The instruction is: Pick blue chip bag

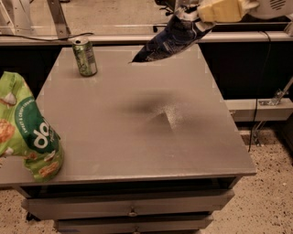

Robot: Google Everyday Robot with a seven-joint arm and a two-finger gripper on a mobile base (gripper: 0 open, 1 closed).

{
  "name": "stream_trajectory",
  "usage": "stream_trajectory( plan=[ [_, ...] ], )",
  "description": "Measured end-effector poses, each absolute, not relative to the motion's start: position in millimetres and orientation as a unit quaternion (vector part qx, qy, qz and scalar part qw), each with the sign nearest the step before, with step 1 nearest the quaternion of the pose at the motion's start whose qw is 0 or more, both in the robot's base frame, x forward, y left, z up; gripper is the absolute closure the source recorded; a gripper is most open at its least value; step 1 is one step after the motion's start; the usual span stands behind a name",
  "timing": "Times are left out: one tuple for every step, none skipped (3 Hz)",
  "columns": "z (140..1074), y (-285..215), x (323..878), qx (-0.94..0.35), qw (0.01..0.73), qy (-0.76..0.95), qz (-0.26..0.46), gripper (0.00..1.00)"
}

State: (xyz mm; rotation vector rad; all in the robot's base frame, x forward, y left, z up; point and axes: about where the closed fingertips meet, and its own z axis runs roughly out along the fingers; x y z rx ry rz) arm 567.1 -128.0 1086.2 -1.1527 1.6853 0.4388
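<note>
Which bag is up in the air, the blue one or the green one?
The blue chip bag: it hangs from the gripper at the top right, above the table. The green popcorn bag sits on the table's left edge.
</note>
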Motion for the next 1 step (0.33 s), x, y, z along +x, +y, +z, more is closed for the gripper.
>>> stream_trajectory(
  plan=[
    [1089.4,-126.6,565.8,-0.477,0.505,0.695,0.185,1.00]
  ],
)
